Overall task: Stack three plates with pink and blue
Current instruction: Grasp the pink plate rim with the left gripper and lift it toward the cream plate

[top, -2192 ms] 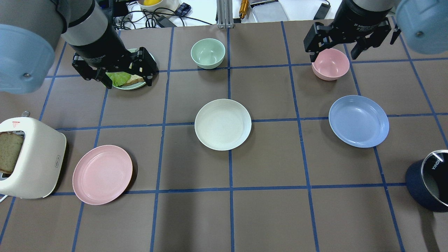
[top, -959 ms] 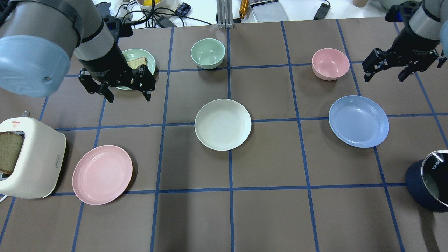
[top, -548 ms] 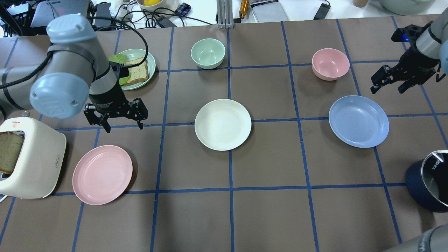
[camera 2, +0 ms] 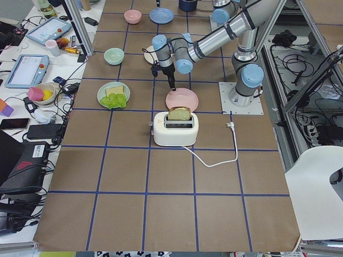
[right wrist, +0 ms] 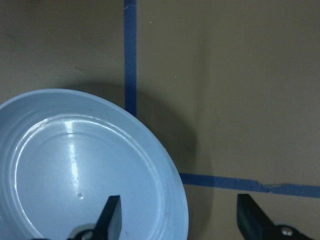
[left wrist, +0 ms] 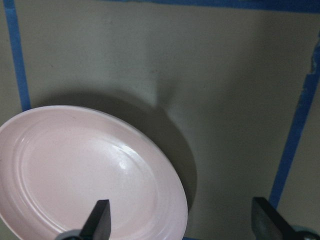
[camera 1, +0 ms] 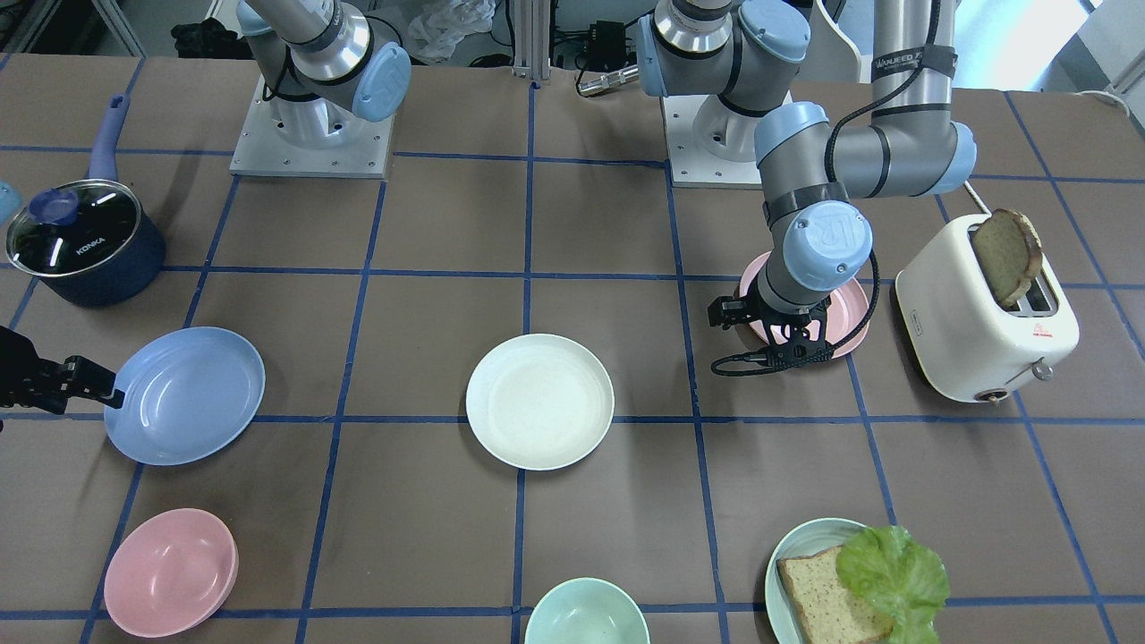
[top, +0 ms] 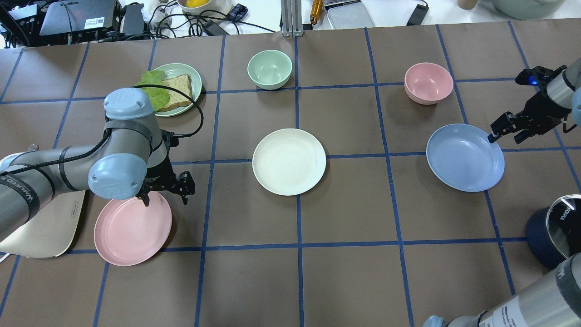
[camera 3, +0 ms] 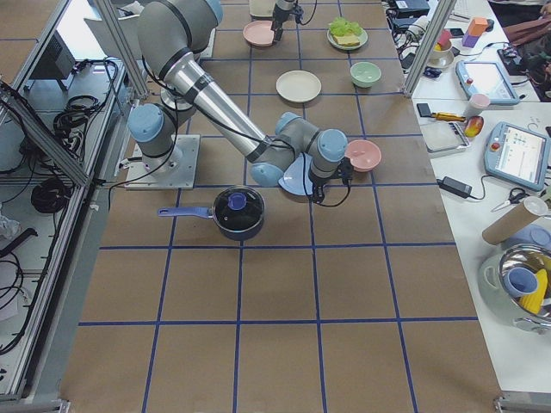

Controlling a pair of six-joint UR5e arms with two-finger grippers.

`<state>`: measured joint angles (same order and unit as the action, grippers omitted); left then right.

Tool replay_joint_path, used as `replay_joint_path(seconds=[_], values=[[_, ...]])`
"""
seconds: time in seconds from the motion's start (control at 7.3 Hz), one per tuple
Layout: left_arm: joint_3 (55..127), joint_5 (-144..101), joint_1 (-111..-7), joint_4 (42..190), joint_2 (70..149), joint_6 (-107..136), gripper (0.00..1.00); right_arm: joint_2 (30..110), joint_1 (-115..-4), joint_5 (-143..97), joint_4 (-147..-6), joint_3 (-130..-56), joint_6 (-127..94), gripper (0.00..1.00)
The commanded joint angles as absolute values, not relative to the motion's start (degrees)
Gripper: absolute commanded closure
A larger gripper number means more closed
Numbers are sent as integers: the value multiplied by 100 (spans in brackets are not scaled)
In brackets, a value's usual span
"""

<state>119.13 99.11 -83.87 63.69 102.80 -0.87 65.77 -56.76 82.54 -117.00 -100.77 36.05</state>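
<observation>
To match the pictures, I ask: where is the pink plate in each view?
Front-facing: pink plate right of centre, partly hidden.
Overhead: pink plate lower left.
Exterior left: pink plate upper centre.
Exterior right: pink plate top, left of centre.
Left wrist: pink plate lower left.
Right wrist: not in it.
Landmark: the toaster beside it.

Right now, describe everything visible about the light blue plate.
The light blue plate is round and shallow, with a raised rim and a soft sheen, and looks like plastic. It is empty and lies flat on the brown table, over a blue tape line, apart from the pink bowl. The right gripper is open and straddles its rim, one finger over the inside and one outside. Whether it touches the plate cannot be told.
</observation>
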Motion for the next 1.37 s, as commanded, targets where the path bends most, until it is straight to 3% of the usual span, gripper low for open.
replay_joint_path(seconds=[0.0,0.14,0.27,0.68,0.96,1.23], values=[[12006,9923,-8385,6240,10389,-333,64,6539,-5625,8270,-11690,-10212,3621,22],[12015,9914,-8385,6232,10415,-412,89,6530,-5625,8262,-11681,-10239,3621,28],[12015,9897,-8385,6223,10415,-396,100,6530,-5625,8270,-11681,-10291,3630,33],[11797,9792,-8463,6214,10293,-212,100,6486,-5616,8323,-11707,-10336,3639,43],[11026,9536,-8734,6667,10449,375,100,6486,-5616,8332,-11655,-10345,3795,86],[9946,9284,-9515,7380,10765,1548,100,6478,-5616,8350,-11672,-10336,3919,100]])
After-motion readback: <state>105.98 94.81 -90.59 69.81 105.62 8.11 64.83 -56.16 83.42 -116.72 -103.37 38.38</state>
